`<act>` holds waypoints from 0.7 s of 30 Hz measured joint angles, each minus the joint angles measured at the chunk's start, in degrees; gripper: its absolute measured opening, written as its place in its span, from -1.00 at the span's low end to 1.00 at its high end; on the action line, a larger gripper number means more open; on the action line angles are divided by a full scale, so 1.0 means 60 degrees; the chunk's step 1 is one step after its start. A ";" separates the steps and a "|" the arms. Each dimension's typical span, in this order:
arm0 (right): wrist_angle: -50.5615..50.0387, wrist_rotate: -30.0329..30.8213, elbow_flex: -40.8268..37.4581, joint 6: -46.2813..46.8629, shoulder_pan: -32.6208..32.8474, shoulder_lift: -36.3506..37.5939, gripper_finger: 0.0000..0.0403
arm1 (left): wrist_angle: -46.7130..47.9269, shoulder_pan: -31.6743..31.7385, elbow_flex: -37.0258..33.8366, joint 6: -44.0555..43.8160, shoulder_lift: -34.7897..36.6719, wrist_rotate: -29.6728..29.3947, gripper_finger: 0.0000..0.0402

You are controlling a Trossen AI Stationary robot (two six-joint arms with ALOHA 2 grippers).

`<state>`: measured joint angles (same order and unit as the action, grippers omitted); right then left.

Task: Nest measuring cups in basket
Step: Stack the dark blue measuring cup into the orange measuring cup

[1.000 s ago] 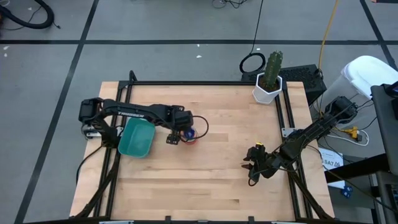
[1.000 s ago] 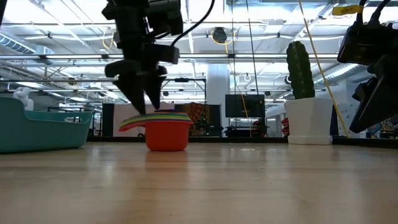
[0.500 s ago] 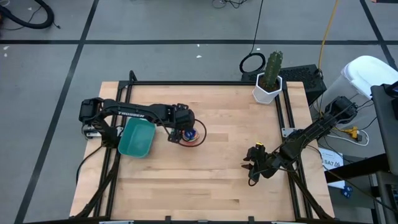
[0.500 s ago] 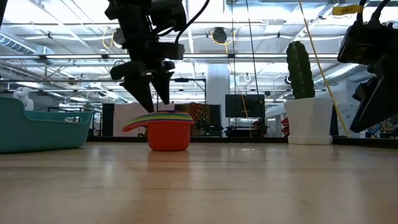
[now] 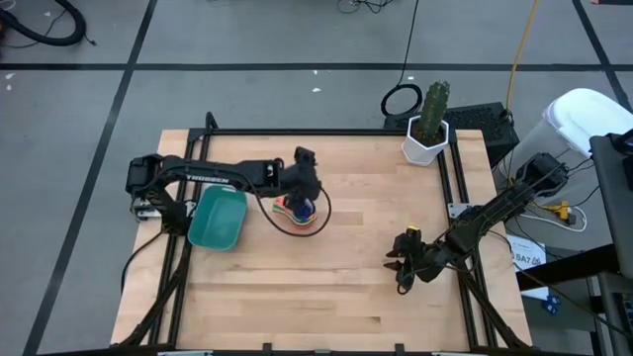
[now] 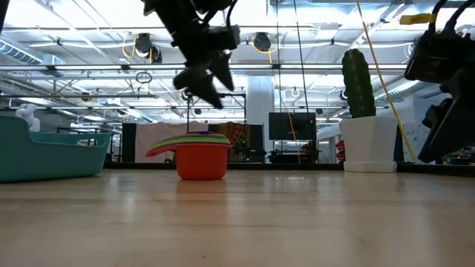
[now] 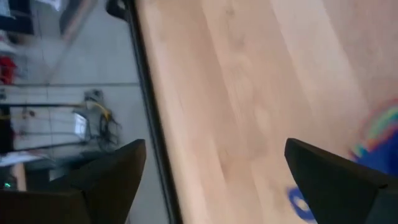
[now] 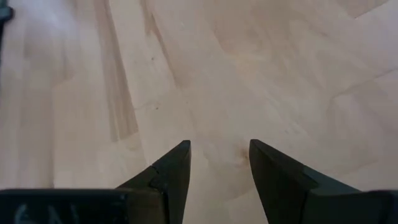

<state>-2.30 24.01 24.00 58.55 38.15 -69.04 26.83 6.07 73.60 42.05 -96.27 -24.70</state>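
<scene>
- Left gripper (image 6: pixel 209 83) has lifted off the nested measuring cups (image 6: pixel 194 154), fingers wide apart, empty.
- Stack stands on the desk (image 5: pixel 356 257) beside the basket (image 5: pixel 218 220), not yet inside.
- Right gripper (image 8: pixel 217 163) waits, fingers apart.

The left arm was stretched from the table's left edge toward the middle, its wrist turned and raised. The left gripper (image 6: pixel 204 81) was held in the air with its 2 fingers spread wide and nothing between them. The right arm was folded low near the table's right edge, and the right gripper (image 8: pixel 217 165) was held just above the wood, its 2 fingers parted and empty.
</scene>
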 joint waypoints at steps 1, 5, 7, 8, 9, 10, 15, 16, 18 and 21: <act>0.0245 -0.0002 -0.0121 0.0058 0.0049 0.0000 -0.23 | -0.0203 0.0073 0.0000 0.0159 0.0000 0.0129 0.92; 0.0800 -0.0003 -0.0451 0.0200 0.0310 0.0000 -0.23 | -0.0375 0.0452 0.0007 0.0457 -0.0309 0.0463 0.92; 0.0823 0.0066 -0.0468 0.0098 0.0445 0.0000 -0.23 | -0.0346 0.0667 0.0007 0.0493 -0.0565 0.0467 0.92; 0.0855 0.0208 -0.0467 0.0032 0.0502 0.0000 -0.23 | -0.0345 0.0763 0.0004 0.0539 -0.0683 0.0485 0.92; 0.0900 0.0289 -0.0468 -0.0027 0.0542 0.0000 -0.23 | -0.0363 0.0844 0.0004 0.0579 -0.0794 0.0535 0.92; 0.0990 0.0326 -0.0468 -0.0097 0.0548 0.0000 -0.23 | -0.0386 0.0904 0.0004 0.0664 -0.0890 0.0617 0.92; 0.1175 0.0401 -0.0464 -0.0201 0.0606 0.0000 -0.23 | -0.0339 0.0957 0.0000 0.1254 -0.1369 0.0716 0.92; 0.1175 0.0394 -0.0464 -0.0225 0.0608 0.0000 -0.23 | -0.0346 0.0957 0.0000 0.1398 -0.1426 0.0716 0.92; 0.1168 0.0395 -0.0464 -0.0226 0.0608 0.0000 -0.23 | -0.0076 0.0958 0.0000 0.1609 -0.1461 0.0717 0.92; 0.1171 0.0397 -0.0464 -0.0231 0.0608 0.0000 -0.23 | 0.0547 0.0996 0.0000 0.1772 -0.1486 0.0699 0.92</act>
<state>4.73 26.39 21.21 57.16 41.80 -69.04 30.11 12.05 73.60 52.68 -105.19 -20.51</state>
